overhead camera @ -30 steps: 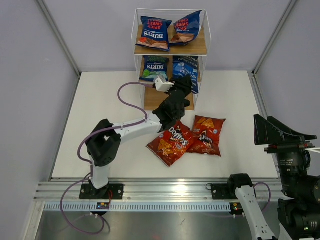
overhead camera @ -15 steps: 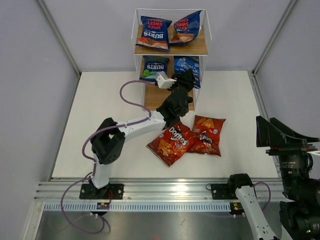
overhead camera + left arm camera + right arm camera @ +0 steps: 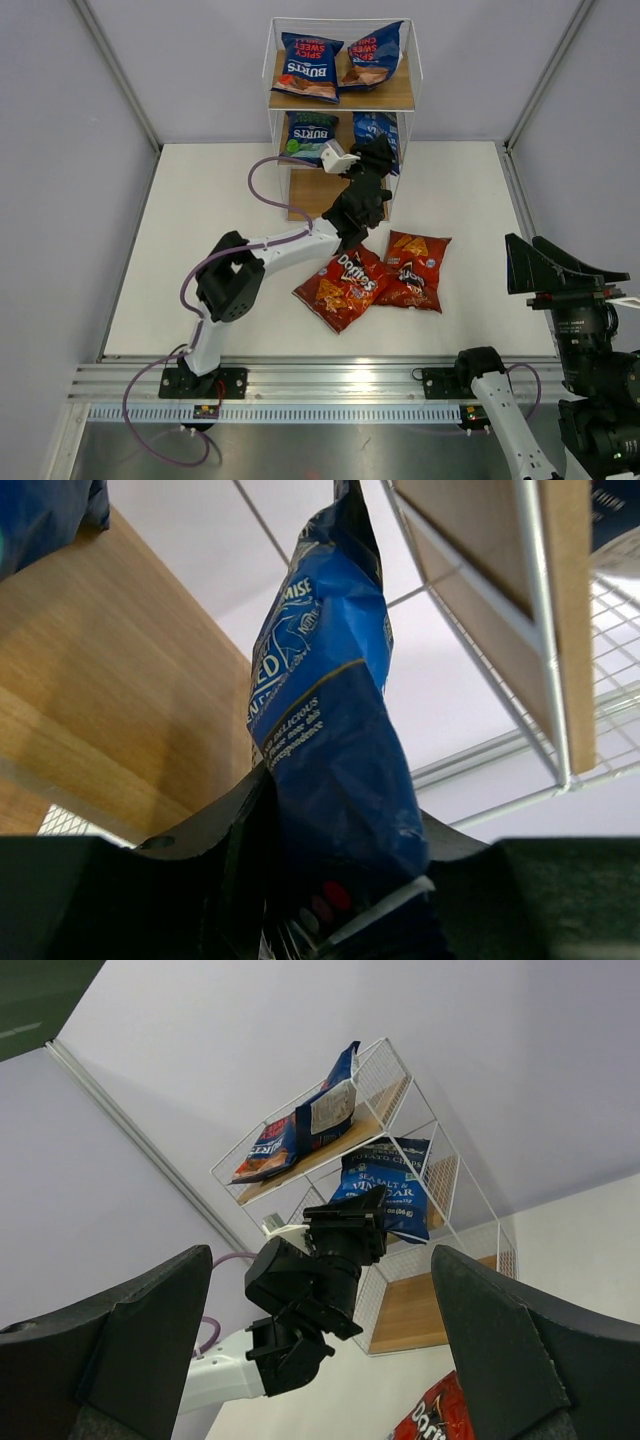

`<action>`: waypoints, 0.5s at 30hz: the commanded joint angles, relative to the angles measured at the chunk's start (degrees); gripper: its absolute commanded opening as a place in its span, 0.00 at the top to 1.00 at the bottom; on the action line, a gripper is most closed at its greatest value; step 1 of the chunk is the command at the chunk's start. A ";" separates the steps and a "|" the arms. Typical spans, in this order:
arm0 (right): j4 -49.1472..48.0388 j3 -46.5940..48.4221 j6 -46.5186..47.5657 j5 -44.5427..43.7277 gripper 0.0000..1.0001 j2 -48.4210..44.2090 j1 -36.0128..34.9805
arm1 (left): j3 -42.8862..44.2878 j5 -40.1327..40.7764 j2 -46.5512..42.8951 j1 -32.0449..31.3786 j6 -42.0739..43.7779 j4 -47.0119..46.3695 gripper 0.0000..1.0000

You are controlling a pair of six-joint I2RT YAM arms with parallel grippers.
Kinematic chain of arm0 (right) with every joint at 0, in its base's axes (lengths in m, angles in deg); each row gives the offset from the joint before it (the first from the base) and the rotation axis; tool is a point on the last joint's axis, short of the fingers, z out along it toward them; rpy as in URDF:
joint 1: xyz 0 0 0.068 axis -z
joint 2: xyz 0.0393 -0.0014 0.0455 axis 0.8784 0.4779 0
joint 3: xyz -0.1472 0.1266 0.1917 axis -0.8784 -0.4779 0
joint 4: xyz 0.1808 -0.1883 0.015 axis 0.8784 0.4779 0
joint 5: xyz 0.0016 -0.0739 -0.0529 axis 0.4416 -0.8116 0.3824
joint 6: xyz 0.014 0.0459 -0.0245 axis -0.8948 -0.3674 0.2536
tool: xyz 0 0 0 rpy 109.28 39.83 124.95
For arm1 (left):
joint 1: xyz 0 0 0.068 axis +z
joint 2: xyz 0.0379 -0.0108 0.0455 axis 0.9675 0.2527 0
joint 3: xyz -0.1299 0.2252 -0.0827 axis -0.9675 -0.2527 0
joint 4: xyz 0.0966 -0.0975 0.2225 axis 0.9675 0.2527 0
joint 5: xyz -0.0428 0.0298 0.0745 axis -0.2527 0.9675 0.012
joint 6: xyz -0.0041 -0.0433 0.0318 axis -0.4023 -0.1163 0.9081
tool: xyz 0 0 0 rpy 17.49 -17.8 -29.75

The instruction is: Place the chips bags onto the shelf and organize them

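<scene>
The shelf [image 3: 396, 96] stands at the table's far edge. Two blue Burts bags [image 3: 308, 64] [image 3: 371, 54] lie on its top board and a third [image 3: 308, 136] on the middle board at left. My left gripper [image 3: 377, 160] is shut on the bottom edge of the Sea Salt & Vinegar bag [image 3: 374, 126] and holds it upright over the middle board's right side [image 3: 110, 710]. The bag [image 3: 330, 730] fills the left wrist view between the fingers. Two Doritos bags [image 3: 344, 284] [image 3: 413, 268] lie overlapping on the table. My right gripper [image 3: 556, 266] is open and empty, raised at the near right.
The shelf's bottom board [image 3: 412, 1312] shows bare wood in the right wrist view. The left arm's purple cable [image 3: 268, 195] loops over the table left of the shelf. Grey walls enclose the white table [image 3: 200, 250] on three sides.
My left gripper has pushed up and forward toward the shelf, carrying the Sea Salt & Vinegar bag deeper into the middle tier. The right arm has barely shifted.
</scene>
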 commanded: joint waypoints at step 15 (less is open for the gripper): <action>-3.84 -1.37 -1.05 0.52 0.00 0.39 -1.11 | 10.05 3.55 4.39 2.12 -0.48 -0.43 0.62</action>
